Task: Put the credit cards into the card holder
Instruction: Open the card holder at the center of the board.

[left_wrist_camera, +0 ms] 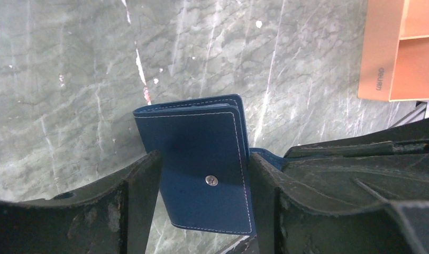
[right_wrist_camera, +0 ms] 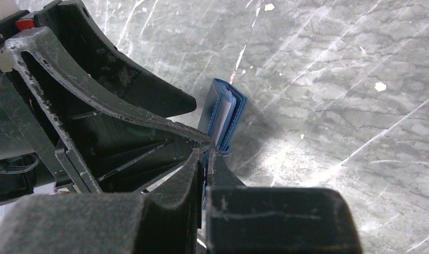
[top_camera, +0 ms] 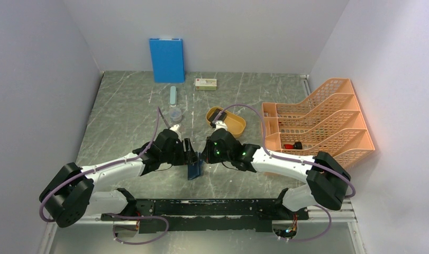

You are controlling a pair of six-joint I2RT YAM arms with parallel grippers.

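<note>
"Top external, left to right: what is on the grey marbled bench point(top_camera: 122, 116)?"

"My two arms meet in the middle, near the front edge. The small dark navy-blue wallet-like card holder point(top_camera: 195, 170) stands on edge between them instead of lying flat. I judge that is so its mouth can be worked. Whether its lower edge touches the bench, I cannot tell."

"The left fingers point(left_wrist_camera: 143, 196)?"

"In the left wrist view they are closing across the holder's width, one on each long side. The silver snap stud point(left_wrist_camera: 212, 180) faces the camera. They don't grip the body yet."

"And the right?"

"My right fingers point(right_wrist_camera: 186, 174) are pressed together on a thin blue flap at the holder's edge, I think to peel it open. A pale sliver point(right_wrist_camera: 226, 112) shows between the leaves. It may be a card, but I cannot tell. I can't make out any credit cards lying loose."

"Room to move?"

"Nothing stands close on the left of the arms. The yellow oval tray point(top_camera: 226, 120) sits just behind the right wrist, and the orange mesh file rack point(top_camera: 318, 121) lies further right. I'd swing leftward or toward myself, minding the bench's near edge."
</note>
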